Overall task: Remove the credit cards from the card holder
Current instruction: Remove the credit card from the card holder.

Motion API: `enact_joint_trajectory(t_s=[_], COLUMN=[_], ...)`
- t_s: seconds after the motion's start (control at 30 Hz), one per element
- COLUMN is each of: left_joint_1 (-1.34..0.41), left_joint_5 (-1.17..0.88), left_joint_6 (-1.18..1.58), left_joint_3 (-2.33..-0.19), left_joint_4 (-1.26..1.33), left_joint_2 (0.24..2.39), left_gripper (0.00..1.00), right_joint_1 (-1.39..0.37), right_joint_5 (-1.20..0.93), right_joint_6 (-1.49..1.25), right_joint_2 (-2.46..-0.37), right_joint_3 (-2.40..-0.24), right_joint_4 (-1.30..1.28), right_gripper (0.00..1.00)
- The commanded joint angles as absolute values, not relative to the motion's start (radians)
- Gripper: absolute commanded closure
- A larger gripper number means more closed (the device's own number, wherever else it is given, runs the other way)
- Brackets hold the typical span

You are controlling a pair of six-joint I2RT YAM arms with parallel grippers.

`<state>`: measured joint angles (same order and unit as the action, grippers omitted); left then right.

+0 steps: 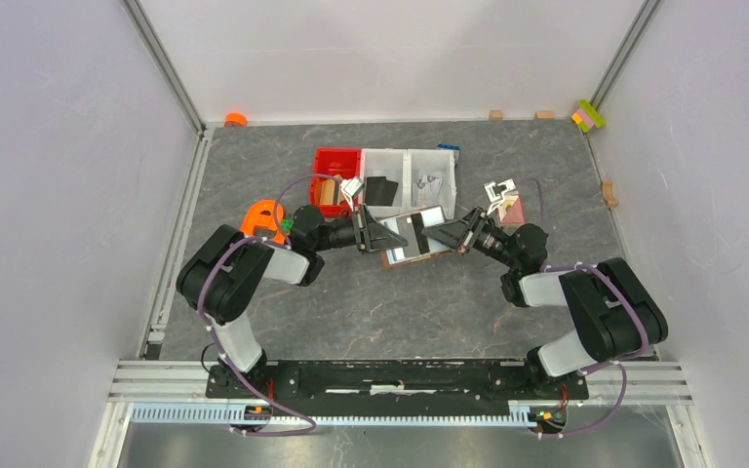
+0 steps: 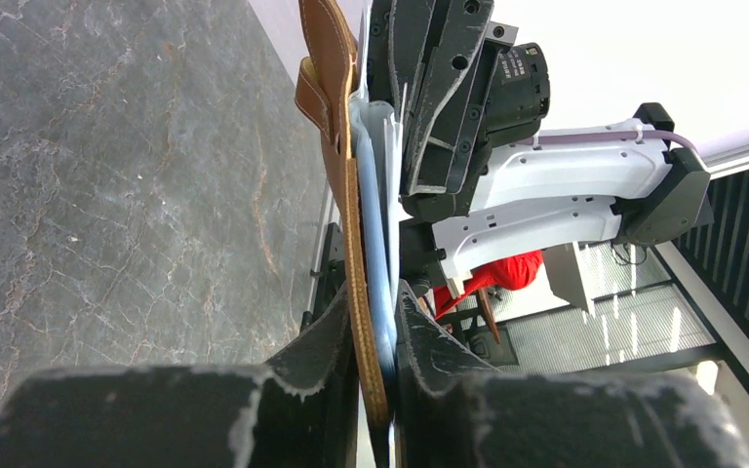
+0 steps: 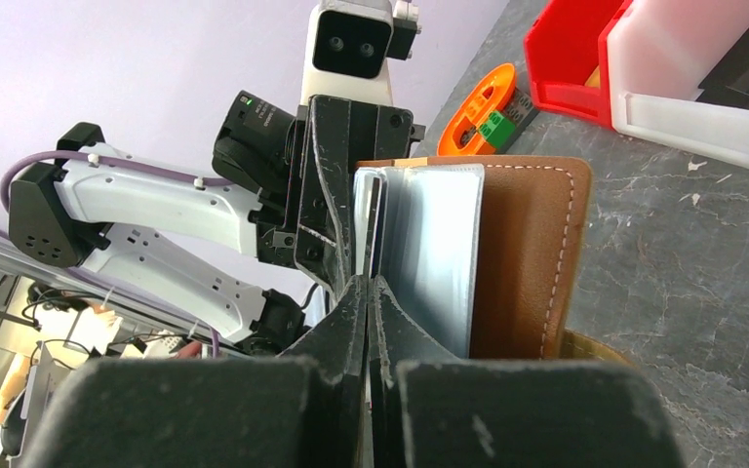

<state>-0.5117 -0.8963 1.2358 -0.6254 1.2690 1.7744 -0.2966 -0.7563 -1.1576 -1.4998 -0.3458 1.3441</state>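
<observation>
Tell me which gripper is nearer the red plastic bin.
Left. The left gripper is close to the red plastic bin, clamping the brown leather wallet; the right gripper is beyond the wallet, farther away.

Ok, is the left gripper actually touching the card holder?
Touching. The left wrist view shows the left gripper closed on the card holder, leather edge pinched between its fingers, no gap.
</observation>
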Motion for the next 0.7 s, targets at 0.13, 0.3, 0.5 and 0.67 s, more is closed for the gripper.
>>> enact_joint_trajectory(t_s=[0.13, 0.3, 0.5, 0.67], left_joint_1=[-0.502, -0.501, -0.501, -0.502], left_joint_5=[-0.913, -0.916, -0.921, -0.928], left_joint_6=[1.262, 1.267, 1.285, 1.311], left_joint_3=[-0.622, -0.621, -0.62, -0.623], left_joint_4=[1.334, 1.342, 1.371, 1.408], left_joint_2=[1.792, 1.793, 1.794, 1.809], left_gripper=[0.97, 0.98, 0.98, 0.98], right_joint_1=[-0.283, -0.289, -0.29, -0.314], right_joint_5=[-0.778, -0.783, -0.773, -0.787], right_joint_6=[-1.18, -1.126, -1.067, -1.048], right_joint_2=[-1.482, -1.467, -1.462, -1.475], right_joint_3=[-0.335, -0.339, -0.347, -0.368], right_joint_4=[1.449, 1.371, 1.286, 1.254], right_gripper=[0.99, 0.73, 0.55, 0.52])
